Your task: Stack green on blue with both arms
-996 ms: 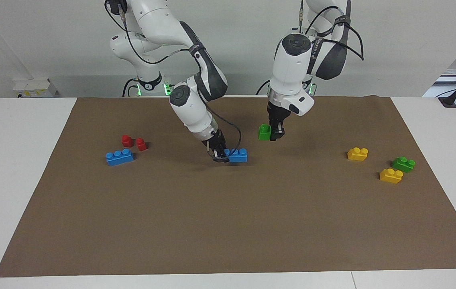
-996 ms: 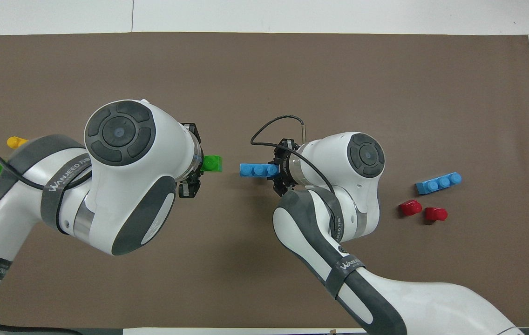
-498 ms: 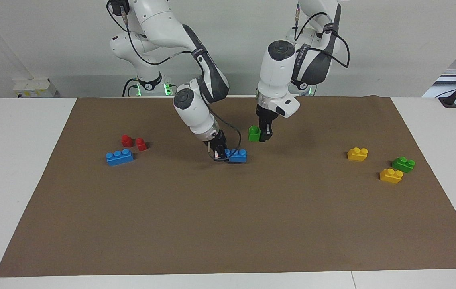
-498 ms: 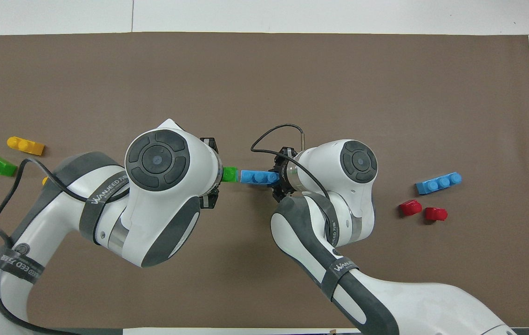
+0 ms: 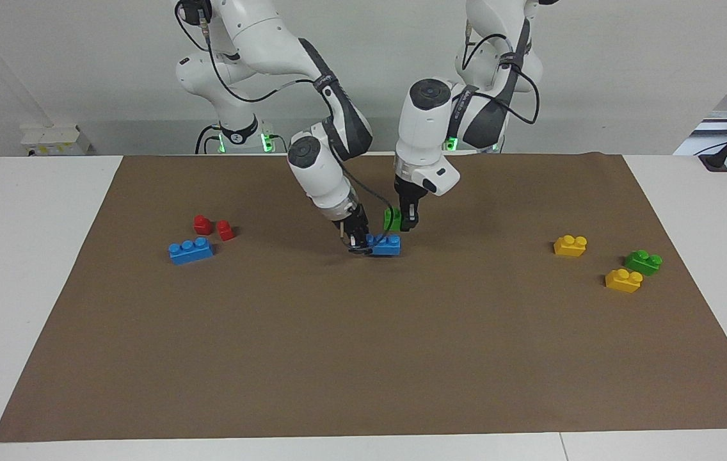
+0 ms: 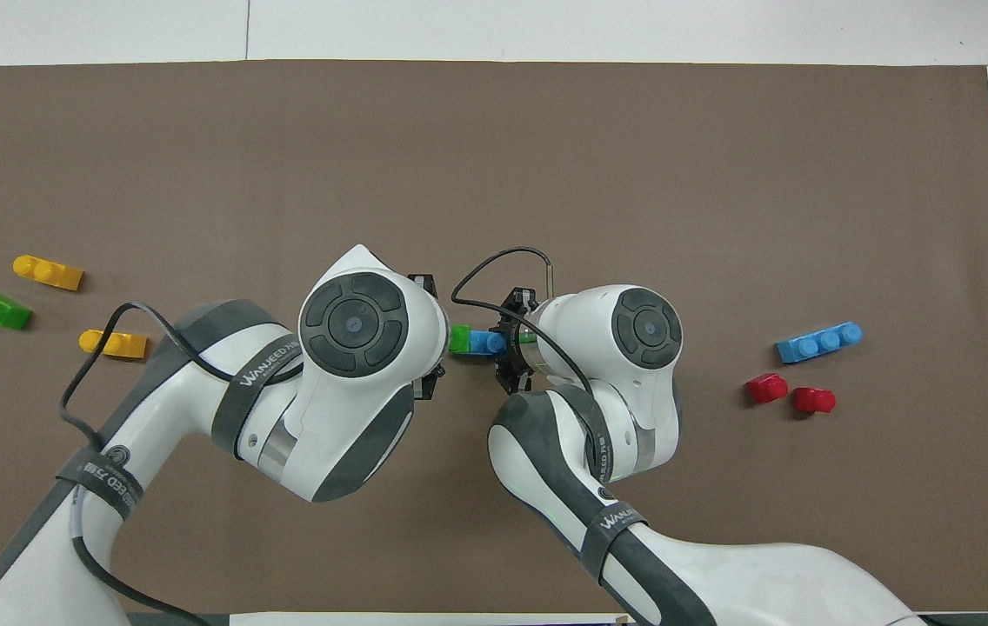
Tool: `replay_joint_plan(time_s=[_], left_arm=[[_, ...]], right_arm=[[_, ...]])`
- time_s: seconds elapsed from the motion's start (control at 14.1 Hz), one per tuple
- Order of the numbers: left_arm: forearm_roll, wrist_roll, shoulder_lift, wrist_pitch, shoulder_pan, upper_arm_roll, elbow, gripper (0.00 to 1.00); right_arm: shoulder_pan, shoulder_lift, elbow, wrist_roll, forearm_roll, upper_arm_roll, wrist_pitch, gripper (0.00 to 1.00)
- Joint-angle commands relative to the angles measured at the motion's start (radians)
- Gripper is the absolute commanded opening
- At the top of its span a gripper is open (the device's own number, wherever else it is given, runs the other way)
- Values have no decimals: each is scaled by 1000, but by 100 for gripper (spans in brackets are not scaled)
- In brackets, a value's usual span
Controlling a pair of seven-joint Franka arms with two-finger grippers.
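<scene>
Your right gripper [image 5: 358,243] is clamping one end of the blue three-stud brick [image 5: 384,245] at mid-mat, the brick sitting low at the mat. Your left gripper [image 5: 405,221] is gripping the green two-stud brick [image 5: 392,219], hanging just over the blue brick's free end — can't tell if they're touching. Outward: second blue brick [image 5: 191,250] is lying by two red bricks [image 5: 213,226] toward the right arm's end; second green brick [image 5: 643,261] and two yellow bricks [image 5: 596,263] are sitting toward the left arm's end of the brown mat [image 5: 363,358].
</scene>
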Motion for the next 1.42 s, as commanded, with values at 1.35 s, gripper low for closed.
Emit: replay_joint_plan(time_s=[1.35], left_arm=[[108,-85,100,193,-50,16,-77,0]], right_arm=[[12,-3,-64,-30,20,-2,81,31]])
